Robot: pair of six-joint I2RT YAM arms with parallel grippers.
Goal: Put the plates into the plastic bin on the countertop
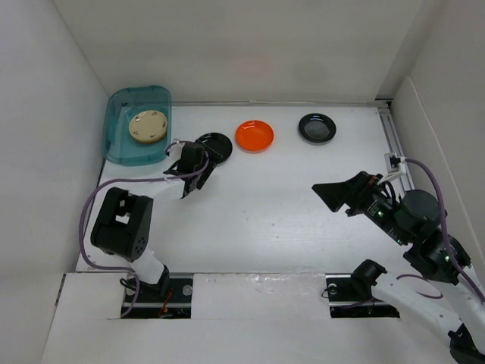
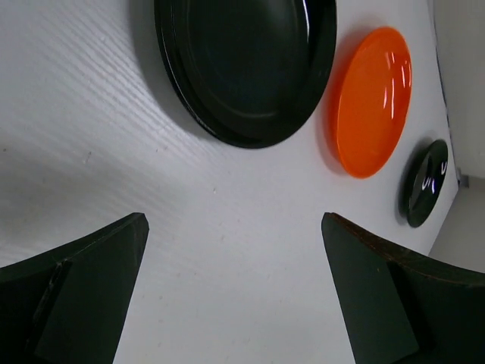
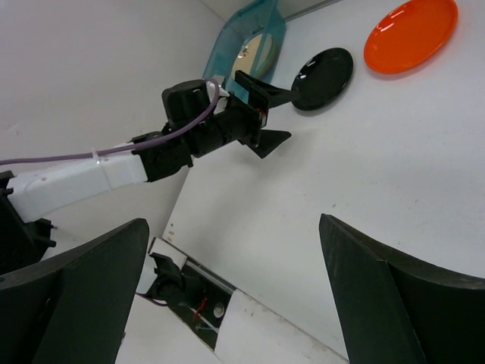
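Judging by what shows, the job is partly done. One cream plate (image 1: 148, 126) lies in the bin (image 1: 119, 142) at the far left; whether more sit under it cannot be told. Three plates are left on the countertop (image 1: 265, 227) in a far row: a black plate (image 1: 214, 145) just right of the bin, an orange plate (image 1: 255, 136), then a second black plate (image 1: 317, 127). The left gripper (image 1: 197, 162) hangs released and empty at the near edge of the first black plate. The right gripper (image 1: 337, 199) is likewise spread wide with nothing in it, well apart on the right. Walls close in behind the bin and along both sides, so approach room lies on the near side, over the open surface between the arms.
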